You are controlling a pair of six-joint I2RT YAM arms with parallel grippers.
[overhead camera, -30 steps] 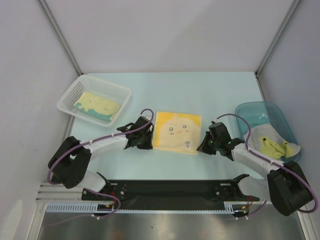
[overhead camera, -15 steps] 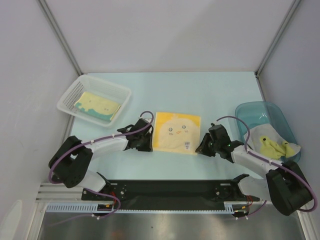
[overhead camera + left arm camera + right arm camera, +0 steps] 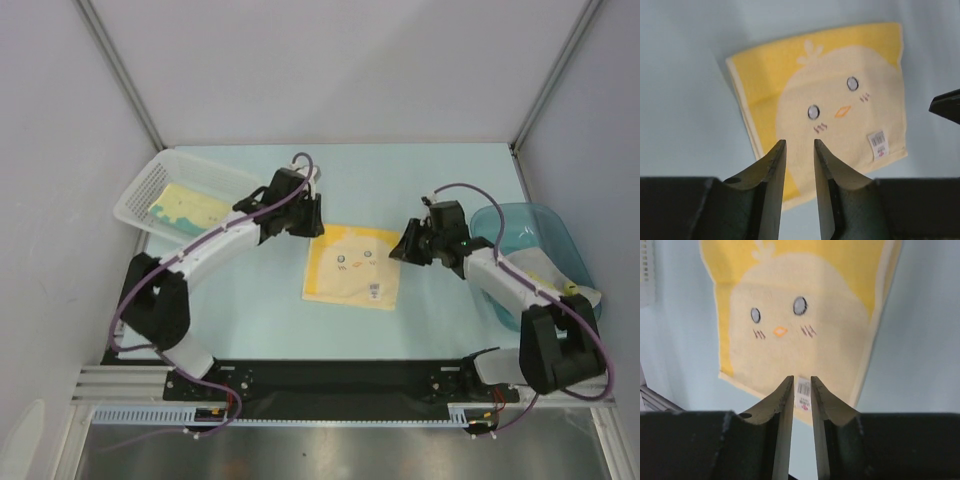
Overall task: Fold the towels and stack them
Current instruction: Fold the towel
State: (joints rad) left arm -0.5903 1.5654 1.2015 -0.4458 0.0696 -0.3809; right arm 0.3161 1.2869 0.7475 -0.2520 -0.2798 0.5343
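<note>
Chick towel (image 3: 352,268): flat on the table (image 3: 450,180), centre of the top view. Deep yellow border, paler round face, two grey eyes, orange beak, small white label at its lower right corner.

Left gripper (image 3: 305,215) sits off its upper left corner and right gripper (image 3: 408,243) off its upper right. Both are above the cloth, not touching it. Each pair of fingers stands narrowly parted, nothing between them.

Second towel (image 3: 195,208), pale yellow with a teal edge, lies in the white basket (image 3: 135,200), upper left. The blue tub (image 3: 520,222) is at right. A scrap of pale cloth (image 3: 588,297) at its lower rim is possibly another towel, mostly hidden by the arm.

Table is pale blue-green; walls plain grey-white with metal corner posts.
</note>
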